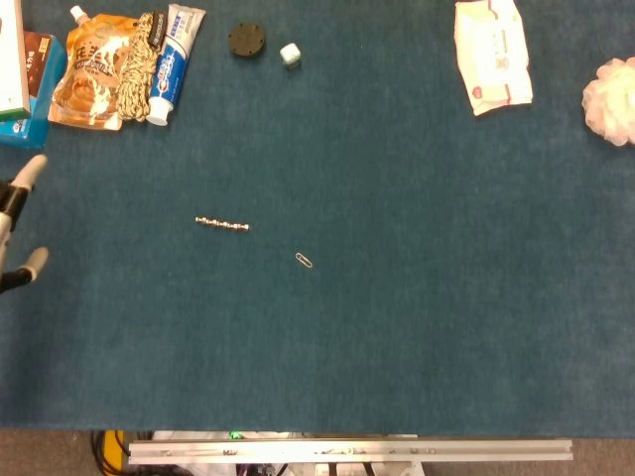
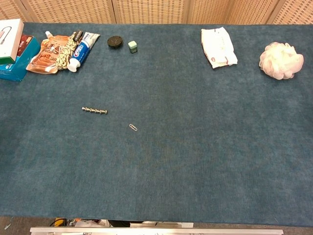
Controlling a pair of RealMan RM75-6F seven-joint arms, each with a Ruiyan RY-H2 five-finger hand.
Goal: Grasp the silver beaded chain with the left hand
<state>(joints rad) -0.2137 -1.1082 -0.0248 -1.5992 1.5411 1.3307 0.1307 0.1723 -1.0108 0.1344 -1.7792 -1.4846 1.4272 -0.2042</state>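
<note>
The silver beaded chain [image 1: 221,224] lies in a short straight line on the blue cloth, left of the middle; the chest view shows the chain [image 2: 95,111] too. Only the tips of my left hand [image 1: 18,223] show at the left edge of the head view, well to the left of the chain. Its fingertips [image 1: 35,166] are spread apart and hold nothing. The chest view does not show this hand. My right hand is outside both views.
A paper clip [image 1: 304,260] lies just right of the chain. At the far left are a box [image 1: 20,69], an orange pouch [image 1: 87,74], a rope bundle [image 1: 136,67] and toothpaste [image 1: 171,61]. A black disc [image 1: 247,40], small cube [image 1: 290,54], wipes pack [image 1: 492,55] and white pouf [image 1: 611,99] line the far edge.
</note>
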